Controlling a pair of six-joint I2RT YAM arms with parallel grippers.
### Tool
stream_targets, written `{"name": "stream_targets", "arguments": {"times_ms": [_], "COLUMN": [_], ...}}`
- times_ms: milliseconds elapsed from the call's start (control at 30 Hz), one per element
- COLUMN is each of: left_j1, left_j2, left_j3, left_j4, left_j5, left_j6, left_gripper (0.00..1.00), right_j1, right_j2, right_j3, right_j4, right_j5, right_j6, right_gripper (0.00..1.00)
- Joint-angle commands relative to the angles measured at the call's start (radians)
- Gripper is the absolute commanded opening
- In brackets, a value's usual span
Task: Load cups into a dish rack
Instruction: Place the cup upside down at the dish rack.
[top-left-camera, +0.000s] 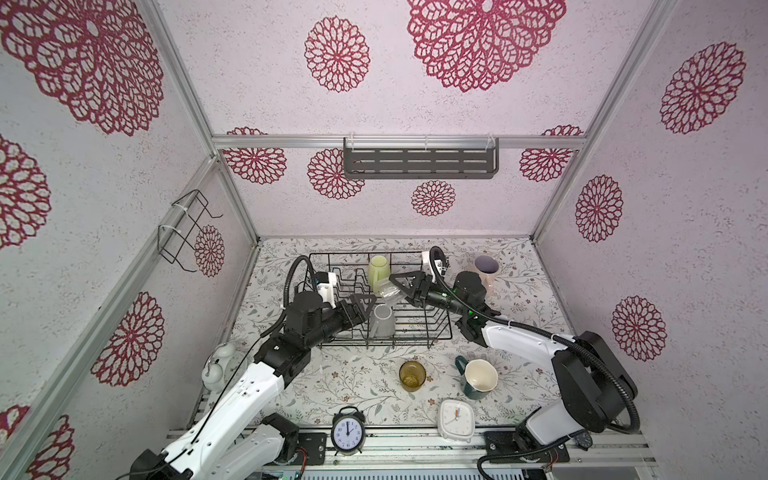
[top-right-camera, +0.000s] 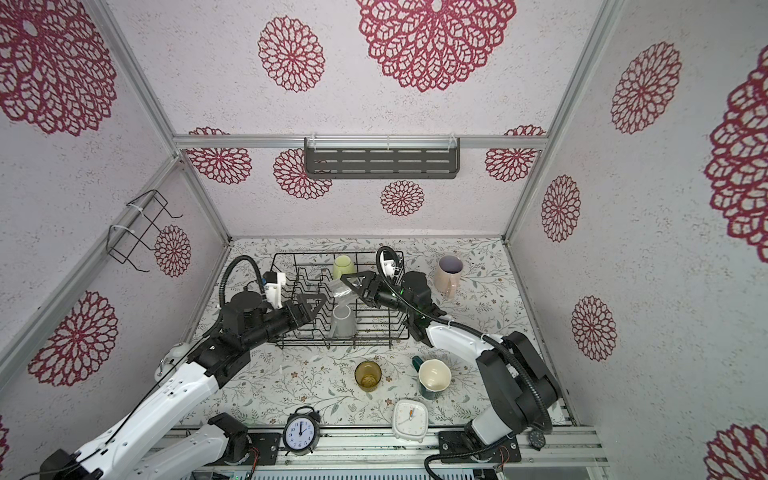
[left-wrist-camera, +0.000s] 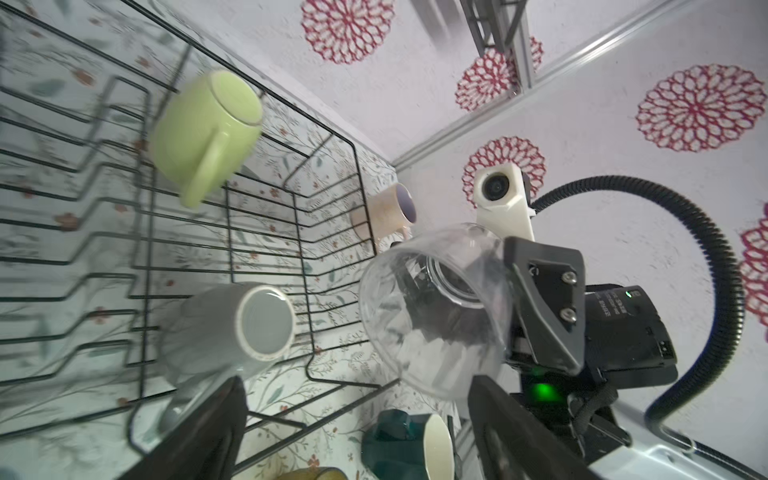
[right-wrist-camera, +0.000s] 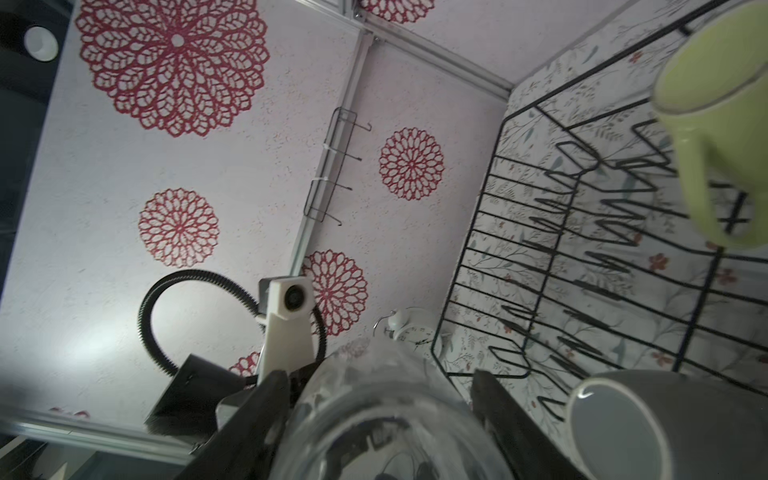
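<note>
Clear glass (top-left-camera: 390, 293): tilted, in the air above the dish rack (top-left-camera: 432, 328), clamped in the right hand (top-left-camera: 400, 289).
Left hand (top-left-camera: 365, 309): fingers spread wide, holding nothing, just beside the grey mug (top-left-camera: 383, 320).
In rack: grey mug, yellow-green mug (top-left-camera: 378, 270).
On surface (top-left-camera: 357, 386): amber tumbler (top-left-camera: 412, 375), teal mug (top-left-camera: 478, 378), pink mug (top-left-camera: 485, 268).

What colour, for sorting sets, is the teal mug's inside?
Cream; the teal mug shows best in a top view.
</note>
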Motion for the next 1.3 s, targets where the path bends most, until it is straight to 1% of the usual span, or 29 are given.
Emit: {"name": "stream_targets", "arguments": {"times_ms": [0, 133, 200, 300, 367, 467, 533, 633, 700, 800, 967, 1100, 1200, 1267], "left_j1": [0.037, 0.071, 0.087, 0.102, 0.109, 0.111, 0.111, 0.113, 0.114, 0.115, 0.115, 0.115, 0.115, 0.115], "left_j2": [-0.060, -0.118, -0.135, -0.151, -0.153, -0.146, -0.140, -0.138, -0.136, -0.132, -0.127, -0.127, -0.122, -0.118], "left_j3": [-0.011, -0.024, -0.033, -0.047, -0.053, -0.056, -0.056, -0.060, -0.061, -0.060, -0.064, -0.072, -0.076, -0.074], "left_j4": [-0.155, -0.261, -0.282, -0.294, -0.297, -0.301, -0.308, -0.320, -0.324, -0.322, -0.320, -0.319, -0.315, -0.318], "left_j5": [-0.085, -0.148, -0.155, -0.161, -0.167, -0.168, -0.166, -0.167, -0.163, -0.160, -0.157, -0.154, -0.154, -0.154], "left_j6": [0.037, 0.052, 0.057, 0.056, 0.056, 0.057, 0.059, 0.064, 0.073, 0.075, 0.074, 0.075, 0.075, 0.077], "left_gripper": [0.89, 0.91, 0.92, 0.92, 0.92, 0.92, 0.92, 0.93, 0.93, 0.93, 0.92, 0.92, 0.92, 0.92], "right_j1": [0.003, 0.005, 0.007, 0.011, 0.013, 0.013, 0.013, 0.013, 0.013, 0.008, 0.008, 0.008, 0.006, 0.007], "right_j2": [0.010, 0.055, 0.074, 0.106, 0.130, 0.179, 0.205, 0.226, 0.240, 0.277, 0.357, 0.404, 0.422, 0.437], "right_j3": [0.106, 0.201, 0.245, 0.284, 0.306, 0.355, 0.392, 0.407, 0.401, 0.400, 0.474, 0.500, 0.497, 0.512], "right_j4": [-0.247, -0.445, -0.529, -0.577, -0.577, -0.601, -0.645, -0.676, -0.667, -0.634, -0.678, -0.707, -0.707, -0.725], "right_j5": [0.078, 0.174, 0.237, 0.304, 0.317, 0.275, 0.236, 0.204, 0.205, 0.213, 0.207, 0.170, 0.111, 0.090], "right_j6": [-0.303, -0.543, -0.630, -0.698, -0.737, -0.859, -0.984, -1.143, -1.215, -1.245, -1.301, -1.404, -1.512, -1.557], "right_gripper": [0.58, 0.58, 0.58, 0.58, 0.58, 0.58, 0.58, 0.58, 0.58, 0.57, 0.56, 0.56, 0.56, 0.56]}}
